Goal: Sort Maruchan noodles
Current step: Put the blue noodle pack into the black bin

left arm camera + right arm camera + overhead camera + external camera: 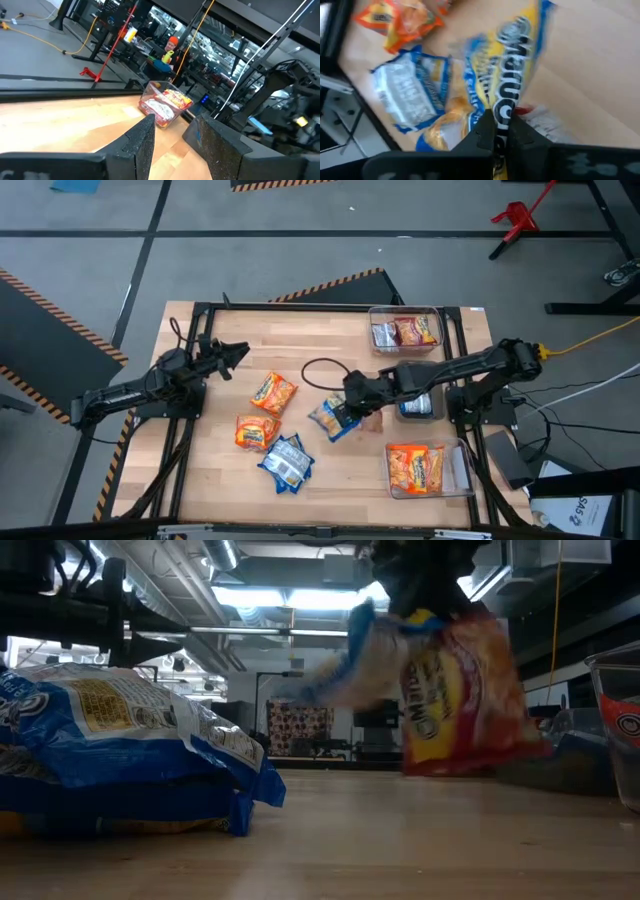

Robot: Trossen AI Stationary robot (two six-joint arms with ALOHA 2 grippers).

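Note:
My right gripper (pixel 345 406) reaches over the table's middle and is shut on a blue-and-yellow noodle packet (pixel 331 421). A dark red packet (pixel 460 690) shows right beside it, also under the gripper. Two orange packets (pixel 273 392) (pixel 256 432) and a small pile of blue packets (pixel 288 462) lie flat on the wood left of it. The pile fills the low view's left (pixel 120 750). My left gripper (pixel 236 358) waits open above the table's left part, touching nothing. My right gripper pinches the blue-and-yellow packet between its two fingers at an edge (pixel 509 107), coming from above on a slant. The packet (pixel 340 665) hangs below the fingers, clear of the table. Whether the dark red packet (pixel 524 110) is also in the pinch, I cannot tell.
Three bins stand along the table's right side: a far one (pixel 405 330) with dark red packets, a middle one (pixel 420 406) under my right arm with blue ones, and a near one (pixel 425 470) with orange ones. A black cable loop (pixel 320 370) sticks out from my right wrist.

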